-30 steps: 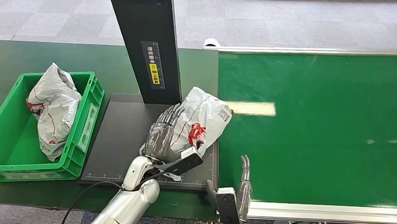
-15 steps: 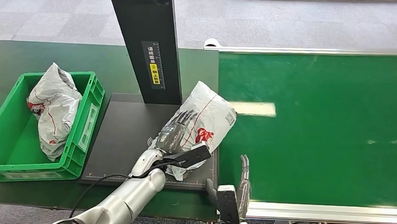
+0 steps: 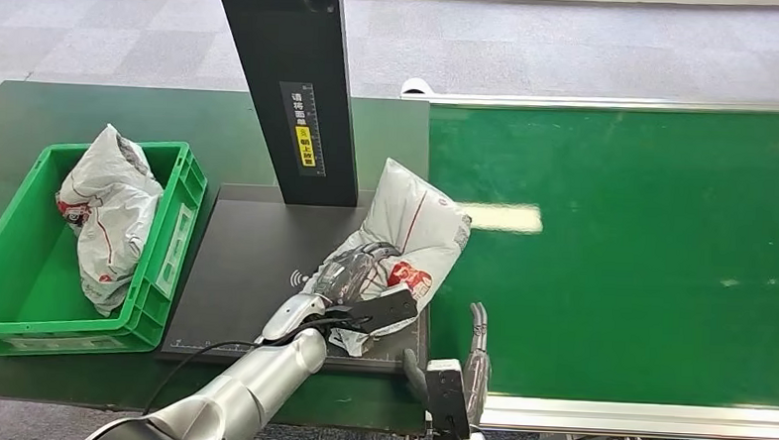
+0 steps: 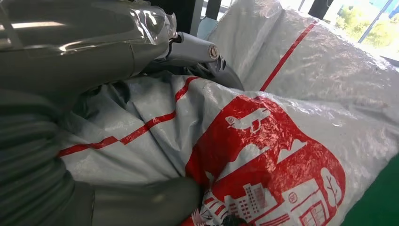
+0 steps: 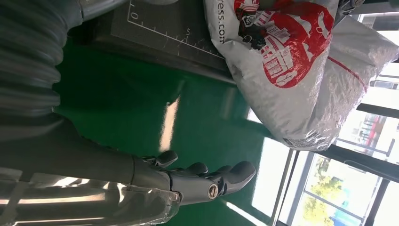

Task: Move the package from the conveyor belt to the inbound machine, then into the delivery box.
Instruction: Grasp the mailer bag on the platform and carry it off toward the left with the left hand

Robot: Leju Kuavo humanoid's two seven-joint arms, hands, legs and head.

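A: From the head view?
B: The left hand [image 3: 348, 278] grips the package [image 3: 409, 243], which lies on the black plate [image 3: 234, 273] and overhangs the belt [image 3: 622, 250]. A second bag [image 3: 103, 217] sits in the green crate [image 3: 170, 260].
A: The left wrist view?
B: Thumb and fingers [image 4: 197, 52] clamp the package's red print.
A: The right wrist view?
B: The right hand [image 5: 188, 181] holds nothing, fingers loosely extended above the belt.

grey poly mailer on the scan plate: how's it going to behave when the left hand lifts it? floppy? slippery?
Probably floppy: the package shows creases and folds where the left hand grips it, so its free end may sag. Likely somewhat slippery: its glossy film shines in the left wrist view. It looks soft-filled, not rigid, and is unlikely to roll.
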